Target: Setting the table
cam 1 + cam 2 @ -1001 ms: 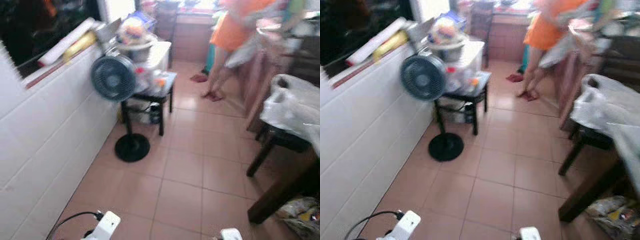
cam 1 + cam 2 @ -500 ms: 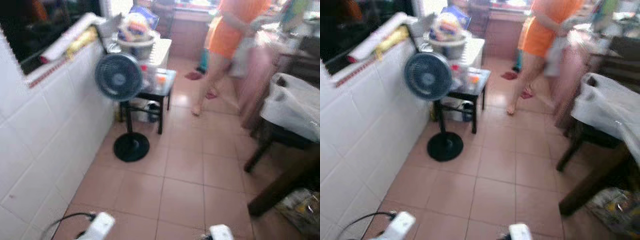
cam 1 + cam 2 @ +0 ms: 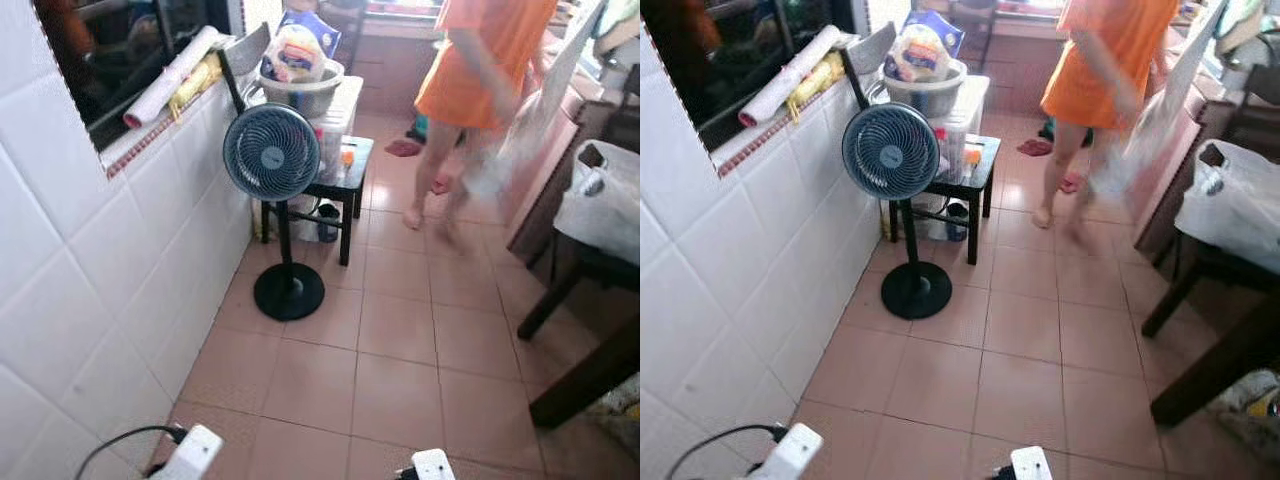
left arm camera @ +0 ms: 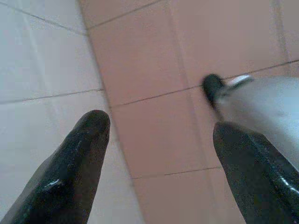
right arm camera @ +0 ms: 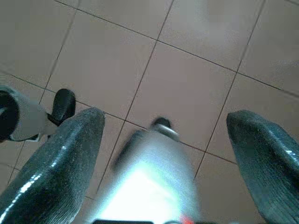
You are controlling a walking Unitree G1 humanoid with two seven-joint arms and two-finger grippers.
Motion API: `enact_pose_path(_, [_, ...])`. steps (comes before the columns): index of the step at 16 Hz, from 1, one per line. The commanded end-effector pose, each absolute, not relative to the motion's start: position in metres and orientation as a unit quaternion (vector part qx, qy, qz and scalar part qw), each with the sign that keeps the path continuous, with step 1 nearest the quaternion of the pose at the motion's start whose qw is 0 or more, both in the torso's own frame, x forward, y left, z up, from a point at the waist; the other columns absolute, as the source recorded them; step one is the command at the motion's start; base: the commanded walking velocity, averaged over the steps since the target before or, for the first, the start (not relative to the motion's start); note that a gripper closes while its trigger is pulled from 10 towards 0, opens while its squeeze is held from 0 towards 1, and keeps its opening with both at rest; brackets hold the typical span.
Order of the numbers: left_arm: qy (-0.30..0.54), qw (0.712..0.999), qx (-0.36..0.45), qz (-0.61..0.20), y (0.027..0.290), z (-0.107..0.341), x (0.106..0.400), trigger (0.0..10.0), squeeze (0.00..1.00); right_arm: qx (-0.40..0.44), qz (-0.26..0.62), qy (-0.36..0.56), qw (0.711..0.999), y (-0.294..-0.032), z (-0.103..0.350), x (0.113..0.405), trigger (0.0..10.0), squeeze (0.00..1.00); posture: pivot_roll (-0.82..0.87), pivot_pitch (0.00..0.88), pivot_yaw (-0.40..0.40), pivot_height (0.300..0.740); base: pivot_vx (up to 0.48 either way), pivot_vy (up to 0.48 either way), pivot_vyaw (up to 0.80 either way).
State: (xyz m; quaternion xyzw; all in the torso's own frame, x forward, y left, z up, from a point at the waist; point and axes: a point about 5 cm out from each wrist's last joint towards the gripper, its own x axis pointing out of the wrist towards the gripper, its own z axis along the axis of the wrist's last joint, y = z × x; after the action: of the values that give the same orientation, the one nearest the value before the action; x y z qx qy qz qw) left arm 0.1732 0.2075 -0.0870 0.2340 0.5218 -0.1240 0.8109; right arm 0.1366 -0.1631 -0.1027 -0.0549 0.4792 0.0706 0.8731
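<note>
Both grippers hang low over the tiled floor point(image 3: 400, 350), the left gripper point(image 4: 159, 140) and the right gripper point(image 5: 166, 140) each with fingers spread wide and holding nothing. Ahead, a standing fan point(image 3: 272, 155) stands beside the white tiled wall point(image 3: 90, 290), in front of a cluttered small black table point(image 3: 345, 185). A person in orange point(image 3: 480, 70) walks beyond. On the right, a dark chair bears a white plastic bag point(image 3: 605, 200).

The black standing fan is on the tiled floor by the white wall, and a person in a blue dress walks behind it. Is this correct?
Not quite. The dress is orange, not blue, as the left eye view shows on the person. The rest holds: the black standing fan stands on the tiled floor by the white wall.
</note>
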Motion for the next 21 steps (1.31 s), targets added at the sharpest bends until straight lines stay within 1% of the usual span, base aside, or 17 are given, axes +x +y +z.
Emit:
enact_pose_path(1, [0.515,0.814,0.233,-0.137,0.1985,-0.0869,0.1765,10.0,0.00,-0.061,0.065,0.484,0.870,-0.1698,-0.1032,0.1339,10.0,0.00,0.08,0.000,-0.027,0.740,0.000,0.480,0.00])
enact_pose_path(4, [0.506,0.819,0.228,-0.146,0.1969,-0.0859,0.1785,10.0,0.00,-0.064,0.067,0.482,0.871,-0.1695,-0.1030,0.1341,10.0,0.00,0.08,0.000,-0.029,0.740,0.000,0.000,0.00])
enact_pose_path(5, [0.509,0.822,0.211,-0.142,0.1964,-0.0863,0.1778,10.0,0.00,-0.068,0.068,0.482,0.871,-0.1711,-0.1029,0.1338,10.0,0.00,0.08,0.000,-0.030,0.740,0.000,0.000,0.00])
enact_pose_path(11, [0.511,0.823,0.199,-0.149,0.1954,-0.0860,0.1782,10.0,0.00,-0.073,0.070,0.478,0.872,-0.1749,-0.1018,0.1358,10.0,0.00,0.08,0.000,-0.031,0.740,0.000,0.000,0.00])
enact_pose_path(15, [0.515,0.822,0.190,-0.152,0.1960,-0.0860,0.1779,10.0,0.00,-0.073,0.076,0.475,0.874,-0.1719,-0.1015,0.1366,10.0,0.00,0.08,0.000,-0.034,0.740,0.000,0.000,0.00])
enact_pose_path(21, [0.515,0.822,0.189,-0.154,0.1963,-0.0855,0.1787,10.0,0.00,-0.078,0.079,0.471,0.875,-0.1719,-0.1011,0.1374,10.0,0.00,0.08,0.000,-0.035,0.740,0.282,0.000,0.00])
